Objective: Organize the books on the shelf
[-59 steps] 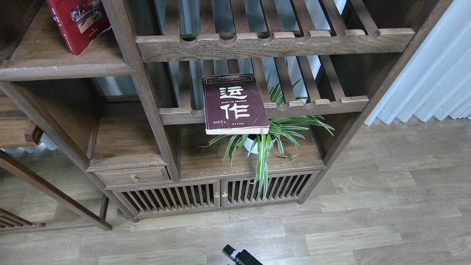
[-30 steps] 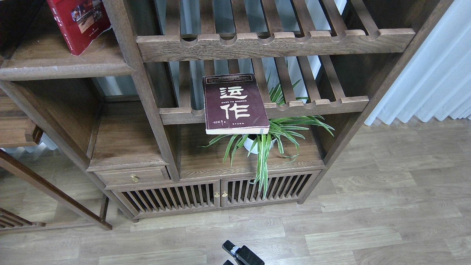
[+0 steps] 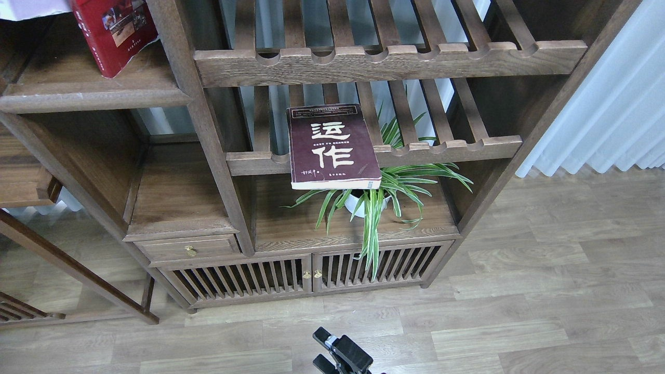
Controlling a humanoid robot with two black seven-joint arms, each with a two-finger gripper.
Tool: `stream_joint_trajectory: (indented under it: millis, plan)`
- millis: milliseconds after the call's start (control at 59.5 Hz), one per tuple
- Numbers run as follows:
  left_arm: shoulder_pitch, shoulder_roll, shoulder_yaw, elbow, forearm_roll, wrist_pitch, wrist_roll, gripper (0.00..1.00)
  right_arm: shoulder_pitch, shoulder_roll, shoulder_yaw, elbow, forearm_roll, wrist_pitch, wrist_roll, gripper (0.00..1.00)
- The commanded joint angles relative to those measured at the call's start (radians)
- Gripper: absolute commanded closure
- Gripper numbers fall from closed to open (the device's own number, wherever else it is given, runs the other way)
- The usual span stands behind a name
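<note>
The dark maroon book [image 3: 332,148] with large white characters lies flat on the lower slatted rack [image 3: 452,148], its near end overhanging the front rail. The red book [image 3: 114,34] with a cover photo rests on the solid dark-brown shelf [image 3: 93,96] at top left. A pale white edge [image 3: 31,8], probably the pale book, shows beside it at the top left corner. My right gripper [image 3: 318,347] pokes in at the bottom centre over the floor, fingers apart and empty, far below the books. My left gripper is out of view.
A potted spider plant [image 3: 379,200] stands on the board under the maroon book, its leaves hanging over the cabinet doors [image 3: 311,275]. An upper slatted rack [image 3: 389,59] sits above. A white curtain [image 3: 613,114] hangs at the right. Wood floor lies in front.
My right gripper has risen a little further into view at the bottom. The pale edge has appeared at the top left corner and the red book sits at about the same height in the frame.
</note>
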Motion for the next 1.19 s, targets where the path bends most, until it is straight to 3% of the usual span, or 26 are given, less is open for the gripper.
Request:
stream_joint_trajectory:
  millis: [0, 252, 404, 437, 555, 875, 1110, 1177]
  plan:
    - [-0.002, -0.015, 0.012, 0.025, 0.006, 0.000, -0.108, 0.98, 0.002, 0.000, 0.000, 0.009, 0.000, 0.000, 0.000, 0.05]
    - [-0.008, -0.041, 0.016, 0.037, 0.026, 0.000, -0.133, 0.98, 0.001, 0.000, 0.000, 0.015, 0.000, 0.000, 0.000, 0.05]
    - [-0.005, -0.088, 0.019, 0.083, 0.025, 0.000, -0.228, 0.98, 0.002, 0.000, 0.000, 0.019, 0.000, 0.000, 0.000, 0.05]
    - [-0.001, -0.105, 0.021, 0.098, 0.014, 0.000, -0.272, 0.98, 0.002, 0.000, 0.000, 0.021, 0.000, 0.000, 0.000, 0.05]
    - [0.004, -0.133, 0.022, 0.107, 0.000, 0.000, -0.303, 0.98, 0.002, 0.000, 0.000, 0.021, 0.000, 0.000, 0.000, 0.05]
    - [0.002, -0.202, 0.056, 0.123, -0.029, 0.000, -0.308, 0.99, 0.002, 0.000, 0.000, 0.023, 0.000, 0.000, 0.000, 0.05]
    - [-0.033, -0.160, 0.137, 0.123, 0.031, 0.000, -0.309, 0.99, 0.002, 0.000, 0.002, 0.024, 0.001, 0.000, 0.000, 0.05]
    - [-0.047, -0.136, 0.167, 0.123, 0.083, 0.000, -0.332, 0.99, 0.004, 0.000, 0.002, 0.024, 0.001, 0.000, 0.000, 0.05]
